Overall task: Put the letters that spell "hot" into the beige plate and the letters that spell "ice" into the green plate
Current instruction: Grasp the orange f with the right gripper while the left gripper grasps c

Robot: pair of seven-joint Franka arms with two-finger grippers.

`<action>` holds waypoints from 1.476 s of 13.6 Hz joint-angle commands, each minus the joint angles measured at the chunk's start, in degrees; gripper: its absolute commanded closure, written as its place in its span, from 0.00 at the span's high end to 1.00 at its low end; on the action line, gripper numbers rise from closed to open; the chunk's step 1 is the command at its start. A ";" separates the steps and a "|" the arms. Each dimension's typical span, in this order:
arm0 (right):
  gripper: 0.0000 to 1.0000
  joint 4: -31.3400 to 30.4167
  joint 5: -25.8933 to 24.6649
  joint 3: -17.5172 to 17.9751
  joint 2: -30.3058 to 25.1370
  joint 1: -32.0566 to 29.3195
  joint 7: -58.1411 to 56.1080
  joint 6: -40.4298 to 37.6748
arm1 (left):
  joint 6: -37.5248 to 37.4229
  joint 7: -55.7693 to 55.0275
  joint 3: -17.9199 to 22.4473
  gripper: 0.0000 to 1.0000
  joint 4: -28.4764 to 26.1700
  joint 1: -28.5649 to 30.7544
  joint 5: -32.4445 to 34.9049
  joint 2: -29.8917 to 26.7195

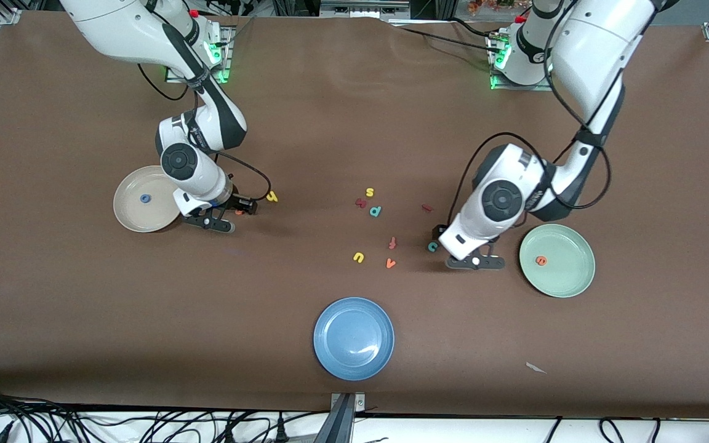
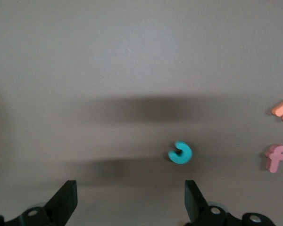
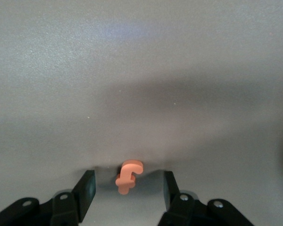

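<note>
The beige plate (image 1: 127,212) holds the blue o (image 1: 144,198). Beside it my right gripper (image 1: 244,207) (image 3: 129,180) is low at the table and open, its fingers (image 3: 87,184) on either side of the orange t (image 1: 239,212) (image 3: 129,175), with a gap on each side. The yellow h (image 1: 272,197) lies just past it. The green plate (image 1: 567,277) holds the orange e (image 1: 540,260). My left gripper (image 1: 439,237) (image 2: 130,190) is wide open and empty beside the teal c (image 1: 432,247) (image 2: 180,153), which lies just ahead of its fingertips. The dark red i (image 1: 427,208) lies nearby.
Mid-table lie a yellow s (image 1: 369,192), dark red x (image 1: 360,202), teal p (image 1: 375,211), salmon t-like letter (image 1: 392,243) (image 2: 275,157), yellow u (image 1: 359,257) and orange v (image 1: 391,263). A blue plate (image 1: 353,338) sits nearest the front camera.
</note>
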 commanded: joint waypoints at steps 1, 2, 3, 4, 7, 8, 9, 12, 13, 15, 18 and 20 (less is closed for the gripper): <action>0.56 -0.60 -0.59 0.10 -0.19 0.16 0.43 1.05 | -0.17 -4.01 0.31 1.00 5.12 -2.43 -0.50 4.28; 0.53 -0.60 -0.59 0.10 -0.19 0.16 0.43 1.05 | -0.17 -4.46 0.31 1.00 5.31 -2.78 -0.50 5.08; 0.47 -0.60 -0.59 0.10 -0.19 0.16 0.43 1.05 | -0.08 -4.46 0.31 1.00 5.40 -2.87 -0.59 5.78; 0.44 -0.60 -0.59 0.10 -0.19 0.16 0.43 1.05 | 0.00 -4.20 0.31 1.00 6.27 -2.88 -0.59 6.40; 0.33 -0.60 -0.59 0.01 -0.19 0.16 0.34 0.96 | 0.97 -4.20 0.31 0.98 7.86 -2.88 -0.59 8.86; 0.30 -0.51 -0.59 0.01 -0.19 0.16 0.34 0.87 | 1.15 -4.29 0.31 0.91 7.86 -2.88 -0.67 9.12; 0.29 -0.51 -0.59 0.01 -0.19 0.16 0.34 0.87 | 1.23 -4.29 0.31 0.89 7.86 -2.88 -0.67 9.30; 0.13 -0.51 -0.59 0.01 -0.28 0.16 0.43 0.61 | 1.23 -4.55 0.31 0.74 8.30 -2.88 -0.85 10.00; 0.12 -0.42 -0.59 0.01 -0.37 0.16 0.43 0.52 | 1.23 -4.55 0.31 0.66 8.39 -2.88 -0.85 9.92; 0.01 -0.34 -0.50 0.01 -0.81 0.16 0.69 0.52 | 1.23 -4.55 0.31 0.56 9.00 -2.88 -0.85 10.09; 0.00 0.37 -0.50 -0.43 -2.56 0.16 0.78 -2.81 | 1.32 -4.55 0.31 0.48 9.18 -2.96 -0.85 10.62; 0.00 0.89 -0.50 -2.00 -4.75 0.07 0.26 -6.58 | 1.32 -4.64 0.31 0.44 9.35 -3.66 -0.85 10.62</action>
